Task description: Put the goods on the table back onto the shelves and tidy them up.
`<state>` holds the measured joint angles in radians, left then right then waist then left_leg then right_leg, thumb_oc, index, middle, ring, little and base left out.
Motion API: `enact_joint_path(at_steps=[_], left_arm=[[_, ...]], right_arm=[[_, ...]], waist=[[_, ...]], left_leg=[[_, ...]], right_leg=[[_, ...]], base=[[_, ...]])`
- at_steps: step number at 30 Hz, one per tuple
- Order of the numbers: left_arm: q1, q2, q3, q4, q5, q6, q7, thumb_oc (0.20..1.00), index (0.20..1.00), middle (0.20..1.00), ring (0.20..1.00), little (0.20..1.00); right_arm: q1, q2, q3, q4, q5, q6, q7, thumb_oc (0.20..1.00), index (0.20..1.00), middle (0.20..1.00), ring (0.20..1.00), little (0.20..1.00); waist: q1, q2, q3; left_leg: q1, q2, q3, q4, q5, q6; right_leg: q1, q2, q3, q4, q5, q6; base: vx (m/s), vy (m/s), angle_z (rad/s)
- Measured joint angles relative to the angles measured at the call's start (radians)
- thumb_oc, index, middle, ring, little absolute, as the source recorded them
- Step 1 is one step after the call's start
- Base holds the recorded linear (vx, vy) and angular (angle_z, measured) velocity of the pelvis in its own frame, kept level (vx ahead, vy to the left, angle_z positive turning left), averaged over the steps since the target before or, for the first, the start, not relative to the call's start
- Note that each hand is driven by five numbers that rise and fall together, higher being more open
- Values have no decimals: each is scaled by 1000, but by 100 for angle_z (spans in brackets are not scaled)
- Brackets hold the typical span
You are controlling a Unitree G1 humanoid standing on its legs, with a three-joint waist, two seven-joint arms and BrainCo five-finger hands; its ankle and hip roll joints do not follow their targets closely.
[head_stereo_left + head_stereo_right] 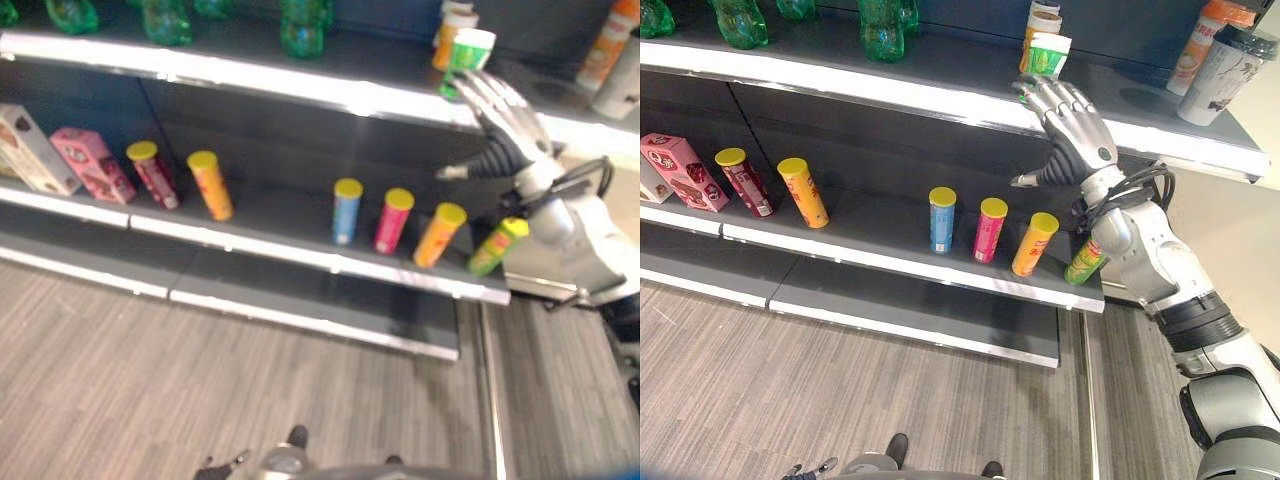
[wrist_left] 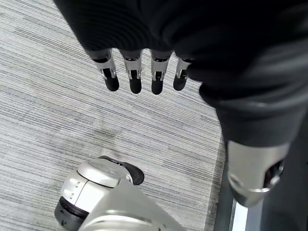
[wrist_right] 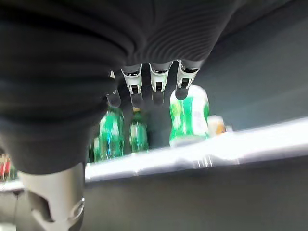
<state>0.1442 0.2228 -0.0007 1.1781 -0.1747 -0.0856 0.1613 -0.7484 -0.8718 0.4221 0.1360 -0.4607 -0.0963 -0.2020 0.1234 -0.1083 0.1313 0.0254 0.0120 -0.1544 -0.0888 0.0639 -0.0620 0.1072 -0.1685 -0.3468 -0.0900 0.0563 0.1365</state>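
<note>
Right eye view: right hand (image 1: 1072, 125), fingers spread, just beside green cup (image 1: 1047, 55); left fingers (image 2: 134, 79) relaxed.

Green-and-white cup (image 1: 1048, 55) upright at upper shelf (image 1: 940, 95) front edge, yellow-lidded tubes (image 1: 987, 229) standing along middle shelf (image 1: 890, 255)

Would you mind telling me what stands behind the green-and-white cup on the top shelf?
Right behind the green-and-white cup stands an orange-and-white bottle; its lower part is hidden by the cup. The right hand is open, just before the cup.
</note>
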Motion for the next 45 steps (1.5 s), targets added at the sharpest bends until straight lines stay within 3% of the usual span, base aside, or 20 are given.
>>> enact_joint_path(at_steps=[6, 23, 30, 34, 42, 45], left_arm=[[0, 1, 0, 1, -1, -6, -5, 1000, 1000, 1000, 1000, 1000], [-2, 3, 0, 9, -2, -7, -7, 1000, 1000, 1000, 1000, 1000], [-3, 3, 1, 9, -1, -6, -6, 1000, 1000, 1000, 1000, 1000], [-6, -1, 4, 9, -1, -4, -5, 1000, 1000, 1000, 1000, 1000], [-7, -8, 41, 9, 0, -2, 2, 1000, 1000, 1000, 1000, 1000], [-51, -6, 2, -5, -1, 6, 11, 1000, 1000, 1000, 1000, 1000]], right_arm=[[-47, 0, 35, 100, 1, 5, 9, 1000, 1000, 1000, 1000, 1000], [-67, 0, 41, 131, 11, 23, 8, 1000, 1000, 1000, 1000, 1000], [-46, 0, 24, -30, 7, 18, 8, 1000, 1000, 1000, 1000, 1000], [91, 1, -115, -211, -2, 9, 5, 1000, 1000, 1000, 1000, 1000], [277, -44, -296, -422, 2, -47, -7, 1000, 1000, 1000, 1000, 1000], [289, 48, -314, -410, 113, -55, -2, 1000, 1000, 1000, 1000, 1000]], waist=[[12, 0, 0], [19, 1, 1], [4, 3, 2], [3, 4, 2], [-59, 12, 6], [-75, 15, 6]], left_leg=[[-3, -1, -3, 0, 0, 0], [-11, -4, -19, 0, 1, 0], [-12, -5, -19, 0, 0, 0], [-12, -10, -19, 0, 0, -1], [-6, -12, 2, -6, -4, -6], [-4, -9, 19, -6, -6, -4]], right_leg=[[-1, 0, -5, 0, -1, 1], [0, 0, -22, 0, -5, 2], [-1, -1, -22, 0, -5, 2], [0, -9, -23, 0, -6, 2], [-2, -15, -12, 0, -3, 5], [-10, -13, 9, 0, -1, 3]], base=[[0, 0, 0], [4, 0, 2], [0, 0, 0], [0, 0, 0], [-1, 8, -5], [2, 19, -15]])
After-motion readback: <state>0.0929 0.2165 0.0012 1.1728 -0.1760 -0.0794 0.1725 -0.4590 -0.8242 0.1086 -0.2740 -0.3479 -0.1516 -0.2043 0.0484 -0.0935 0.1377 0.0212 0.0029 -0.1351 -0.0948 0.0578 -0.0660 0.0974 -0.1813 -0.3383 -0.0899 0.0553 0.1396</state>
